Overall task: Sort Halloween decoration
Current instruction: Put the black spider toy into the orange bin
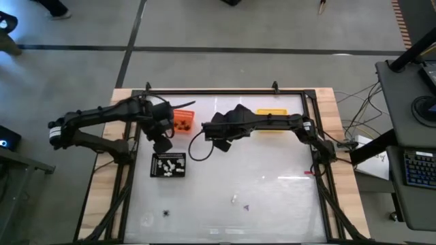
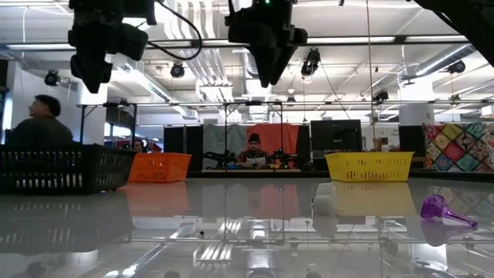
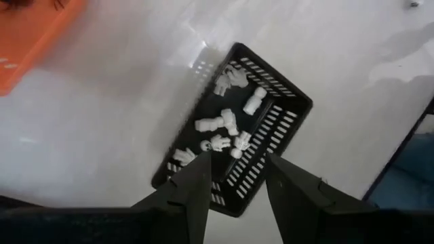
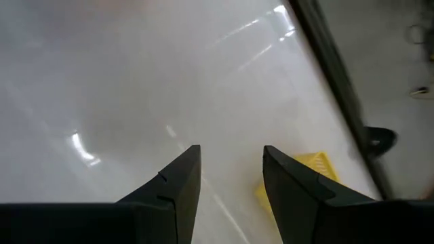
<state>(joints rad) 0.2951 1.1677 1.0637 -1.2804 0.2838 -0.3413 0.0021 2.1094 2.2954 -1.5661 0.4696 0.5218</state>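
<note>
left gripper over black tray

high view: left gripper (image 1: 162,144) above black tray (image 1: 155,173) of white trinkets (image 1: 169,165); right gripper (image 1: 216,135) near yellow tray (image 1: 271,113); spider (image 1: 166,213), white piece (image 1: 234,199), purple piece (image 1: 246,207) loose near front edge.

low view: purple piece (image 2: 437,208) on table at right.

left wrist: fingers (image 3: 195,193) apart, empty, above white trinkets (image 3: 224,123).

right wrist: fingers (image 4: 183,179) part open, empty.

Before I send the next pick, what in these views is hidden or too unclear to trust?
- Orange tray: high view, left arm covers part; contents are only specks.
- Yellow tray: high view, right arm hides most; contents unseen.
- Loose trinkets near the front edge: high view, too small to tell type.
- Black tray: low view, wall hides its white figures.
- Both arms: low view, cut off at the top.
</note>
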